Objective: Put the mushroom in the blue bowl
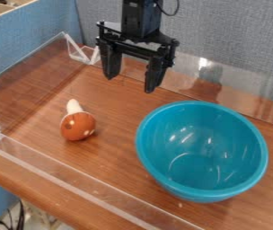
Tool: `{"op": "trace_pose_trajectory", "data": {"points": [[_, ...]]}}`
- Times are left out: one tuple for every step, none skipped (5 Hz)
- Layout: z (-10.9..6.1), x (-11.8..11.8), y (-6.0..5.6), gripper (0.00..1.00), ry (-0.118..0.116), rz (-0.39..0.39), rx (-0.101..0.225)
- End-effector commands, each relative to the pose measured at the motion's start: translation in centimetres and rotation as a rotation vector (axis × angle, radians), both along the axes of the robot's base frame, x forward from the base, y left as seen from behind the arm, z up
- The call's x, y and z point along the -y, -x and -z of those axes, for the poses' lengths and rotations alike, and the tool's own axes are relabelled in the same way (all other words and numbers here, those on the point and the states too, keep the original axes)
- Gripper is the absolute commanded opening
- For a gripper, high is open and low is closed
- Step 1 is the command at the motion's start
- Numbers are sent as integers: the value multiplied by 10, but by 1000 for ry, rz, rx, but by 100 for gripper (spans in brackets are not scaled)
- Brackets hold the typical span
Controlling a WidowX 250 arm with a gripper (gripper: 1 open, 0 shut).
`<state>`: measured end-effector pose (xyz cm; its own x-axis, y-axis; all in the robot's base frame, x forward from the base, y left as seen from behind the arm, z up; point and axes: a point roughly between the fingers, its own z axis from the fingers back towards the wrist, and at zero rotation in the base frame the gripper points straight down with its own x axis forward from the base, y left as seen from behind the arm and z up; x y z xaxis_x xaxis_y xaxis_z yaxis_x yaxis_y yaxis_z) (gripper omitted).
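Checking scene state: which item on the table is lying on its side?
The mushroom: it is tipped over, orange-brown cap toward the camera, pale stem pointing away. The blue bowl sits upright, opening up.

A glossy, smooth teal plastic is seen on the bowl. The mushroom is given a shiny orange-brown cap and a paler matt stem. The table is finished in polished wood grain, edged by clear plastic walls. The gripper is made of matt black material.

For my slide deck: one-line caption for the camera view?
Open claw hangs above table; mushroom lies left of empty blue bowl.
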<state>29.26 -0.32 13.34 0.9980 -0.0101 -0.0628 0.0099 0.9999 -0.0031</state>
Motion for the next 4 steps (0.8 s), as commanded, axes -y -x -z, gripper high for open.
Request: {"op": "trace_pose_trajectory", "data": {"points": [[1, -13, 8, 100, -2, -4, -17], [9, -30, 20, 100, -8, -13, -46], [35, -58, 32, 100, -13, 18, -57], [57, -87, 44, 100, -21, 89, -40]]}}
